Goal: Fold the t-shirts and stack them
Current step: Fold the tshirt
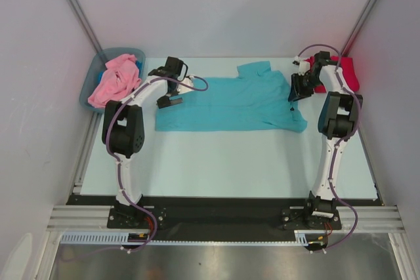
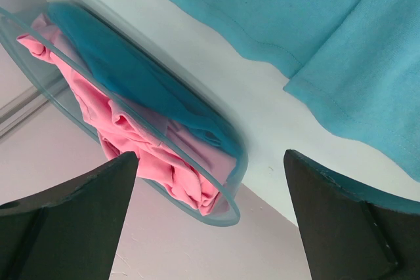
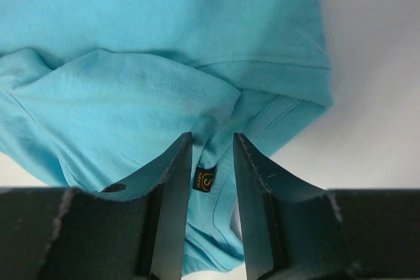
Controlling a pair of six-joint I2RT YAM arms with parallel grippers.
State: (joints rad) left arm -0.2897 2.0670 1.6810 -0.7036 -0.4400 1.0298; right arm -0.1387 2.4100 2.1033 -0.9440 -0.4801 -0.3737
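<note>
Straddling the neck end of the teal t-shirt [image 1: 230,103], stretched leftward toward the wide-open, empty left gripper [image 2: 210,155], with right gripper [image 3: 212,136] half-closed, hold unclear.

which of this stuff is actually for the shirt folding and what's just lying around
For the job:
- teal t-shirt, spread on the table
- pink t-shirt, bunched in the bin
- red t-shirt, far right

Just lying about:
- grey-blue bin
- table

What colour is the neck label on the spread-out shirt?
The label is black with a gold mark, clearest in the right wrist view.
</note>
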